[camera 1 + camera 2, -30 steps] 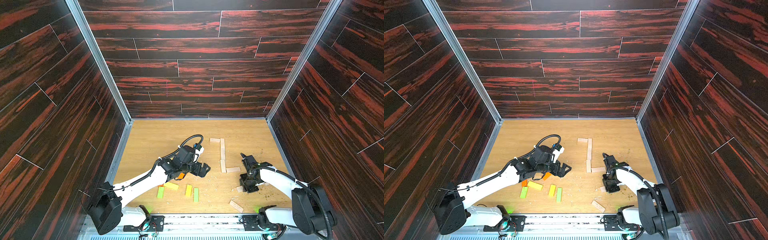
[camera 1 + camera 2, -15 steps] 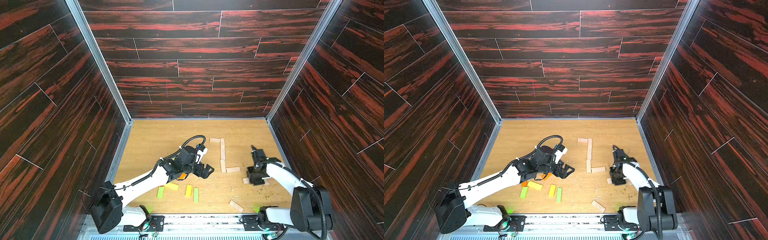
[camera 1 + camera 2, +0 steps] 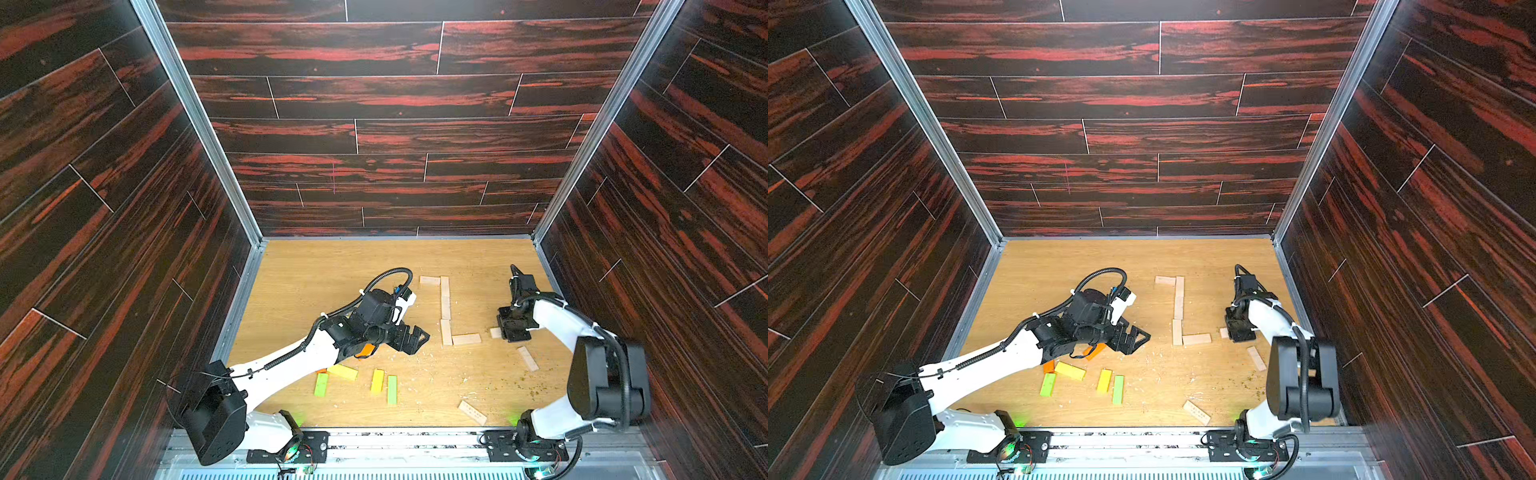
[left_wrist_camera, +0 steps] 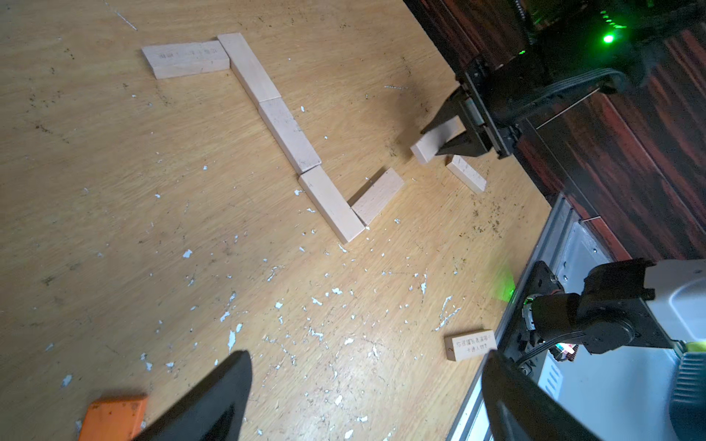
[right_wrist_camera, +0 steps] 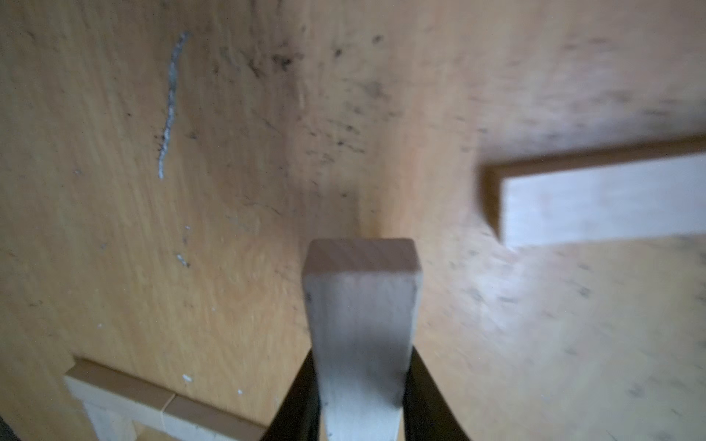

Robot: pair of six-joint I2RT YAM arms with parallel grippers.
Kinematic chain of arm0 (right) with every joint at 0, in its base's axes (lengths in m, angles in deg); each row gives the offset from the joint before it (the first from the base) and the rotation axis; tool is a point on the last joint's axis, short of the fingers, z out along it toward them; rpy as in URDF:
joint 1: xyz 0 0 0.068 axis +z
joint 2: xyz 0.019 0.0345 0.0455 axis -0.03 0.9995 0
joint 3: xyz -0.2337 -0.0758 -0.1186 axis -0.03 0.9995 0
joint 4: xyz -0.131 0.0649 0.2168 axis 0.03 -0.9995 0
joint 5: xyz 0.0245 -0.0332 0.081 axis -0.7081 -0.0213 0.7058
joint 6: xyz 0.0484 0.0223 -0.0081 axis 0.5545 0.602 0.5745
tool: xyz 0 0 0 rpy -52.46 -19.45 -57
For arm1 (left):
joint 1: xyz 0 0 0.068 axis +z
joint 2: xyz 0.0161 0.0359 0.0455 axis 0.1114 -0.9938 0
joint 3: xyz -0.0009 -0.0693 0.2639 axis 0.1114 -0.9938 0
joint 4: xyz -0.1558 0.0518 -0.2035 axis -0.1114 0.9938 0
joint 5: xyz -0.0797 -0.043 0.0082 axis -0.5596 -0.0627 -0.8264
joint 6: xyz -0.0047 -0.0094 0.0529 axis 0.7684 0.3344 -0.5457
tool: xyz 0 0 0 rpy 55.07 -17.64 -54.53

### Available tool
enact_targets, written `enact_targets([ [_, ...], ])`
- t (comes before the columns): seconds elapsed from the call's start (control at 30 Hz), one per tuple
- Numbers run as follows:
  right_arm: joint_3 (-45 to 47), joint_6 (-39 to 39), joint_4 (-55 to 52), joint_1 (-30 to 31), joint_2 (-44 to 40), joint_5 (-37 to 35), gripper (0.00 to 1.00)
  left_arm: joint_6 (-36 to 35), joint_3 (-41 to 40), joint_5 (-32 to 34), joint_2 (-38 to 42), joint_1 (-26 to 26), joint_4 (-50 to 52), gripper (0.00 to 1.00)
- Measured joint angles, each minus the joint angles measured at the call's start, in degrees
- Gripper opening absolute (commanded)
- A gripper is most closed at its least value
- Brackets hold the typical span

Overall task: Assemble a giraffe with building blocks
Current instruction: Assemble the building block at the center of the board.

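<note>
Now: right hand (image 5: 363, 382) clamped on plain block (image 5: 361, 298); set flat, flush at 3 o'clock of laid block (image 3: 466, 339); left hand (image 3: 411, 338) apart.

The left arm (image 3: 286, 370) and the right arm (image 3: 557, 321) each have glossy white shell links between bulky matte-black joint housings. A black corrugated cable (image 3: 388, 271) arches over the left wrist. The left gripper (image 3: 419, 343) is angular and black. Black base plates (image 3: 498, 441) carry small screws beside green lights (image 3: 516, 417).
</note>
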Motion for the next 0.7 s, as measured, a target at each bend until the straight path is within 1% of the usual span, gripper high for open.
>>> enact_targets([
  [0.43,2.40,1.16,3.93,1.40,3.52,2.36,0.16,0.02,0.00,0.04,-0.20,0.00,0.81,0.96],
  [0.7,2.71,2.08,5.11,1.70,3.61,2.84,0.17,0.02,0.00,0.04,-0.20,0.00,0.85,0.96],
])
